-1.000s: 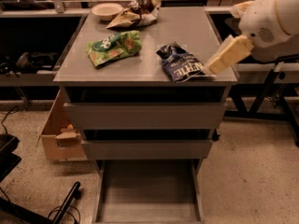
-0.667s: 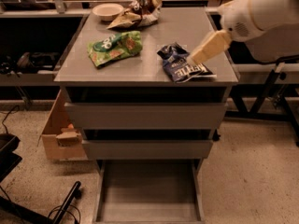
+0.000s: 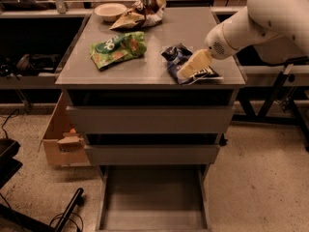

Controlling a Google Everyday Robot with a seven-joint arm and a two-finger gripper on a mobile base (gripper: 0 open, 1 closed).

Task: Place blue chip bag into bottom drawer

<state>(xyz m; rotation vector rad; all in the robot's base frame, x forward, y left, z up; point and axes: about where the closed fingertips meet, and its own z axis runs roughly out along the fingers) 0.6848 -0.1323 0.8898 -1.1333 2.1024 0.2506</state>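
The blue chip bag (image 3: 179, 58) lies on the grey cabinet top (image 3: 145, 69), near its right front corner. My gripper (image 3: 189, 67) comes in from the right on the white arm (image 3: 263, 18). Its cream-coloured end sits over the middle of the bag and covers part of it. The bottom drawer (image 3: 152, 197) is pulled out, its flat grey floor bare. The two upper drawers (image 3: 149, 120) are closed or nearly so.
A green bag (image 3: 118, 47) lies left of the blue one. A brown-and-white bag (image 3: 140, 11) and a pale bowl (image 3: 110, 11) sit at the back. A cardboard box (image 3: 60, 137) stands on the floor at left. Black cables and a stand (image 3: 63, 211) lie at lower left.
The gripper has moved left and down from the cabinet's right edge onto the blue chip bag. The bag and the drawers have not moved.
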